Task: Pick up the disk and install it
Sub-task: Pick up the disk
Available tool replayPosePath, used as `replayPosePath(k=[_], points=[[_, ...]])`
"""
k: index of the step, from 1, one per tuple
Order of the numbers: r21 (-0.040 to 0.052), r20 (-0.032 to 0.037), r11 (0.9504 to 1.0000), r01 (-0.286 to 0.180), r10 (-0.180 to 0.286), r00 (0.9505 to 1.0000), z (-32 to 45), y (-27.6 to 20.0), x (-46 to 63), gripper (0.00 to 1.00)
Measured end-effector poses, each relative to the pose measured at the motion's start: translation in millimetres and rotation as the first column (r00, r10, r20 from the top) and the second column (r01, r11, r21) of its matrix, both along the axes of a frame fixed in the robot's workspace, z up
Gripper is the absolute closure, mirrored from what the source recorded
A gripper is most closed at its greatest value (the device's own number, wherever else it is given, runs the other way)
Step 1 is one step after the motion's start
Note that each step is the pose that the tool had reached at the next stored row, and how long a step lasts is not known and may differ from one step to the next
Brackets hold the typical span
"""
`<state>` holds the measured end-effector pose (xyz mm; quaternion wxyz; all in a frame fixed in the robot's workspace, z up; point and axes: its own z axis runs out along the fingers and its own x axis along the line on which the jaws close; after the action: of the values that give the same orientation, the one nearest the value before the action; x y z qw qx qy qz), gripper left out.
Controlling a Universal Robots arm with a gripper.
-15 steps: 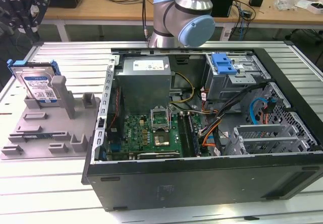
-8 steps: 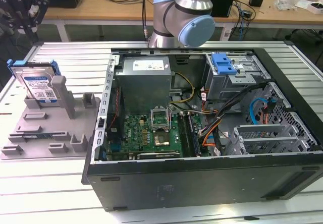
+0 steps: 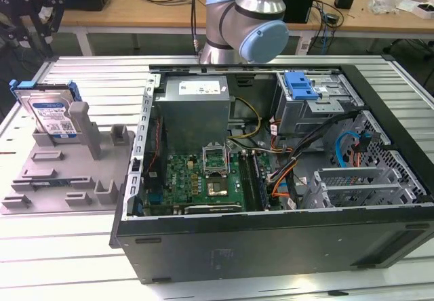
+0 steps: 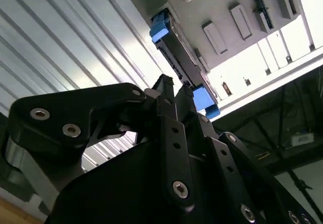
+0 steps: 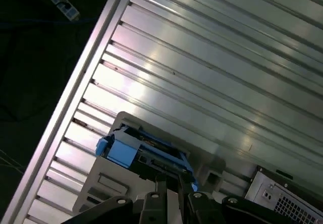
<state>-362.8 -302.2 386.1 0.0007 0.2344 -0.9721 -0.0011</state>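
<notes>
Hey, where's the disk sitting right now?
In the exterior view the disk is at the far left, propped at a tilt on the grey fixture, which lies on the slatted table to the left of the open computer case.

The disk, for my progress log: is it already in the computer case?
No, the disk stands in the grey holder, outside the computer case.
</notes>
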Motion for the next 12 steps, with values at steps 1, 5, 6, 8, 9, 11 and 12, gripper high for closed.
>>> replayPosePath(k=[1, 5, 6, 8, 9, 11, 12], points=[[-0.0020, -0.0002, 0.9999, -0.017, 0.017, 0.9999, 0.0, 0.0, -0.1, 0.76], [-0.0141, -0.0015, 0.9944, -0.104, 0.104, 0.9945, -0.3, 0.0, -1.0, 0.75], [-0.0202, -0.0024, 0.9892, -0.145, 0.145, 0.9894, -0.5, 0.0, -1.5, 0.69], [-0.0244, -0.0031, 0.9825, -0.185, 0.185, 0.9828, -0.8, 0.0, -2.0, 0.51], [-0.0252, -0.0033, 0.9800, -0.197, 0.197, 0.9804, -0.9, 0.0, -2.2, 0.51], [-0.0258, -0.0033, 0.9733, -0.228, 0.228, 0.9737, -1.7, 0.0, -2.7, 0.51], [-0.0264, -0.0036, 0.9678, -0.251, 0.251, 0.9681, -2.0, 0.0, -2.7, 0.51]])
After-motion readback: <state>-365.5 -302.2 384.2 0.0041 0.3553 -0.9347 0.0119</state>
